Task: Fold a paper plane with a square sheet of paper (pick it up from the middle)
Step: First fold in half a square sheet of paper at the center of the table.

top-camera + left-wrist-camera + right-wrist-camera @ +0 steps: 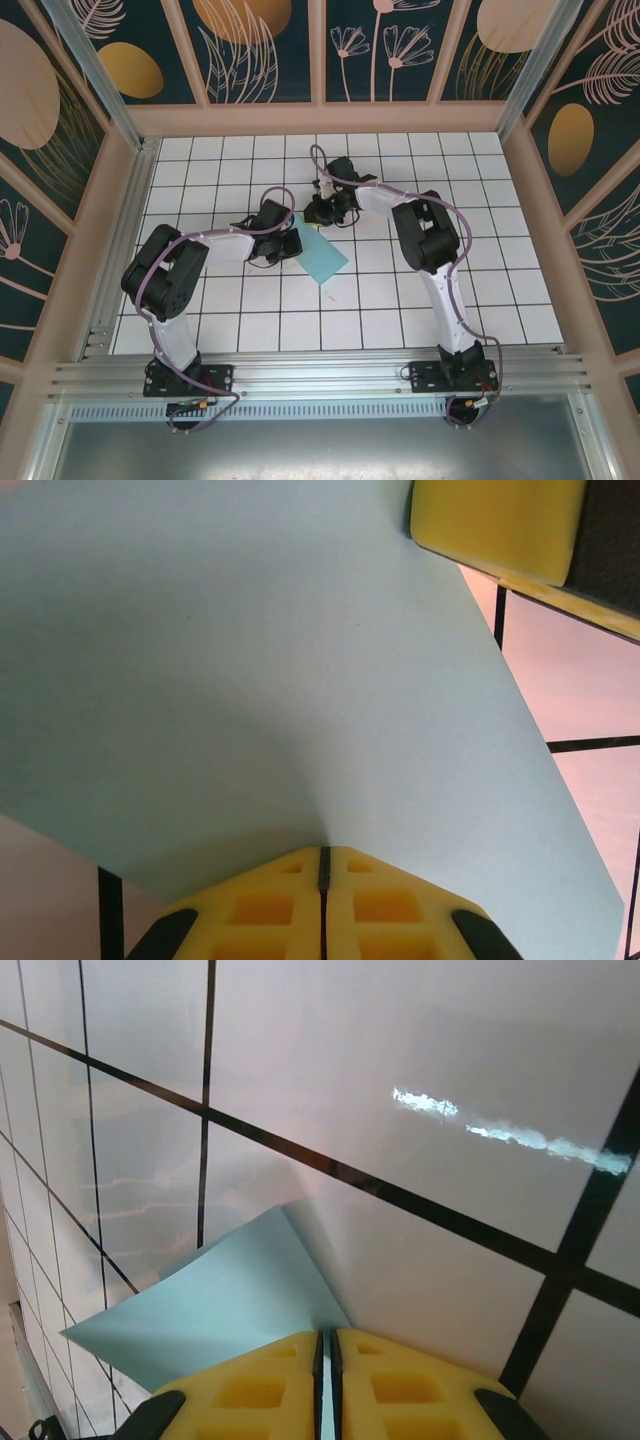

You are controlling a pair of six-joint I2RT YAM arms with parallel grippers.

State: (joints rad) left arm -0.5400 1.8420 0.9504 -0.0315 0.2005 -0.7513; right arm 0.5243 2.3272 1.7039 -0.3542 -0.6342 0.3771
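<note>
The square sheet of paper [325,258], light turquoise and unmarked, lies near the middle of the white grid table [420,300] between both arms. My left gripper [293,243] is at its left edge. In the left wrist view the yellow fingers [260,910] are pressed together on the paper's [250,660] near edge. My right gripper [318,215] is at the sheet's far corner. In the right wrist view its fingers [400,1390] are slightly open, with a thin strip of the paper [220,1310] between them. The right gripper's yellow finger [495,525] also shows at the top of the left wrist view.
Wooden walls with dark floral panels [265,50] enclose the table on three sides. An aluminium rail [320,375] carries both arm bases at the near edge. White tiles with black grid lines [420,1080] spread around the sheet.
</note>
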